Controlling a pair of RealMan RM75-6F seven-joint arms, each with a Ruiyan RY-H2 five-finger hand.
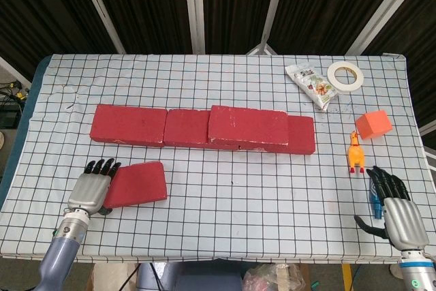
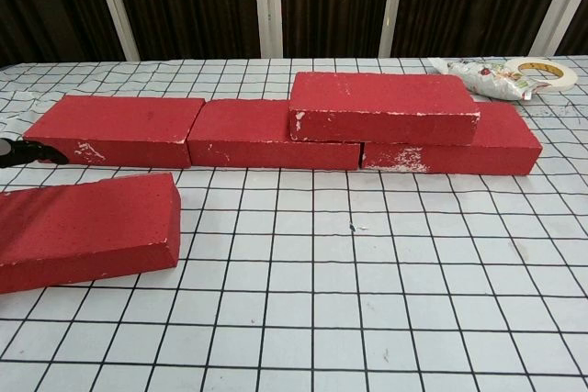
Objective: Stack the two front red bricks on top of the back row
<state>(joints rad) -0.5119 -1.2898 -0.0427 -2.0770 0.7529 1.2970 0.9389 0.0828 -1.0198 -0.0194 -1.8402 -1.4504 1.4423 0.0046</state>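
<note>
A: Red front brick [image 1: 134,184] lies near the table's [image 1: 231,236] front-left edge, well apart from the back row [image 1: 201,128]; the stacked brick [image 1: 248,127] sits on the row's right half.

B: Left hand [image 1: 90,188] is moving at its left end, fingers extended over the top. Right hand [image 1: 396,210], fingers spread, holds nothing, beside the rubber chicken [image 1: 355,150] and orange block [image 1: 373,124]. Bare grid cloth lies mid-table.

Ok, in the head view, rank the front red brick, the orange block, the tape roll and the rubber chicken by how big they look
Largest to smallest:
1. Front red brick, though the left hand covers part of it.
2. Tape roll.
3. Orange block.
4. Rubber chicken.
Block and chicken look close, so that order is unsure.
</note>
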